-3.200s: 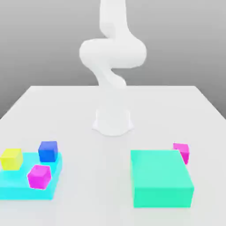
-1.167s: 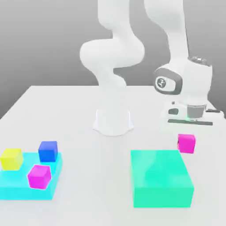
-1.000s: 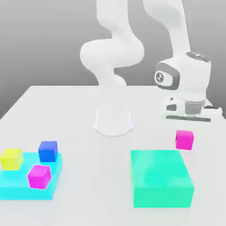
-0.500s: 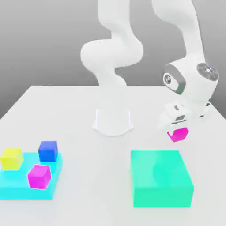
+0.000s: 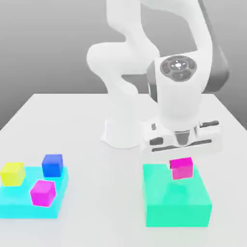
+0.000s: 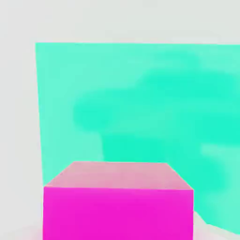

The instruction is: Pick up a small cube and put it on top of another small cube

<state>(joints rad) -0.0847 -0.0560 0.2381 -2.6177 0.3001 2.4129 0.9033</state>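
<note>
The small cube [image 5: 182, 169], plain hot pink, hangs in the air just under my gripper [image 5: 182, 159], which is shut on it. Cube and gripper hover over the back part of the large teal-green block's [image 5: 176, 201] top. The hand view looks down past the held cube [image 6: 117, 208] onto that teal top [image 6: 140, 93], where the hand's shadow falls. On the exterior view's left, a slightly more purple magenta cube [image 5: 43, 193] rests on a flat cyan slab [image 5: 19, 206].
A blue cube [image 5: 52, 165] and a yellow cube [image 5: 12, 173] also sit on the cyan slab. The arm's white base [image 5: 123, 132] stands at the middle back of the white table [image 5: 96, 212].
My gripper has carried the pink cube from behind the teal block's right rear corner toward the exterior view's left and front, over the block. The hand has turned as well.
</note>
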